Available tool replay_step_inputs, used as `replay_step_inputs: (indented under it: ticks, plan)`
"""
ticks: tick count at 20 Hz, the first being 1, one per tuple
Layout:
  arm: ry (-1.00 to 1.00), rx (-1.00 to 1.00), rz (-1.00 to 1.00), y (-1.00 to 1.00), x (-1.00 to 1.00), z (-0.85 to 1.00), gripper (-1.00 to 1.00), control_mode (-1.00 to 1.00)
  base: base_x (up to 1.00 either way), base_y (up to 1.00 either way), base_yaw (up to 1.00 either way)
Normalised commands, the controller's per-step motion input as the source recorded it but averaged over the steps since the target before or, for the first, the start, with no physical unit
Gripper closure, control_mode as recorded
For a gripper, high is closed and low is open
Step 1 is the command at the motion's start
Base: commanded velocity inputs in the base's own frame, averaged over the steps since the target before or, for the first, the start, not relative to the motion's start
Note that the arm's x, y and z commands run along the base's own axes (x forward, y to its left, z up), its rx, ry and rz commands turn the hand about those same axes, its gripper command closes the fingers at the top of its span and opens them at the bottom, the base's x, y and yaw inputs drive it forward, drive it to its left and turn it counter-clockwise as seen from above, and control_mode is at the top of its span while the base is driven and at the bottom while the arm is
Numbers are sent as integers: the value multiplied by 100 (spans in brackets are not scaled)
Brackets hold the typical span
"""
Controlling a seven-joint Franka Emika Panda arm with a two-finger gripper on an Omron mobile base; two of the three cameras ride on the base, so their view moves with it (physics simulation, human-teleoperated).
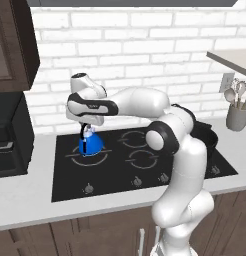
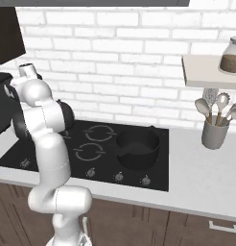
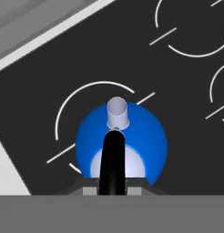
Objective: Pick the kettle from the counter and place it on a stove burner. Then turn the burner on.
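Along the white brick wall (image 1: 145,45) runs a pale worktop (image 1: 30,192) with dark wooden fronts, and a black glass cooktop (image 1: 115,177) is set into it. On the left of the cooktop the blue kettle (image 1: 91,144) is over the large ring of the stove burner (image 3: 77,98), under the gripper (image 1: 85,131), whose jaws seem closed on its black handle, though I cannot tell if it touches the glass. To the right stand a wide black pot (image 2: 137,148) on the cooktop and a grey cup of utensils (image 2: 215,132) on the worktop under a shelf (image 2: 206,72), while a dark appliance (image 1: 10,135) stands at the far left.
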Motion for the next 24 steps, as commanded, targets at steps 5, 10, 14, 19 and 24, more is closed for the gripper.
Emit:
replay_step_inputs:
  ticks: [5, 10, 14, 19, 24]
  plan:
    - [0, 0, 0, 0, 2, 0, -100, -100, 0, 0, 0]
    - [0, 0, 0, -2, 0, 0, -100, -100, 0, 0, 0]
    - [-3, 1, 0, 0, -67, 41, -100, -100, 0, 0, 0]
    - [1, -8, 14, 0, -100, -6, -100, -100, 0, 0, 0]
    - [33, -32, 32, 0, -86, -97, -100, -100, 0, 0, 0]
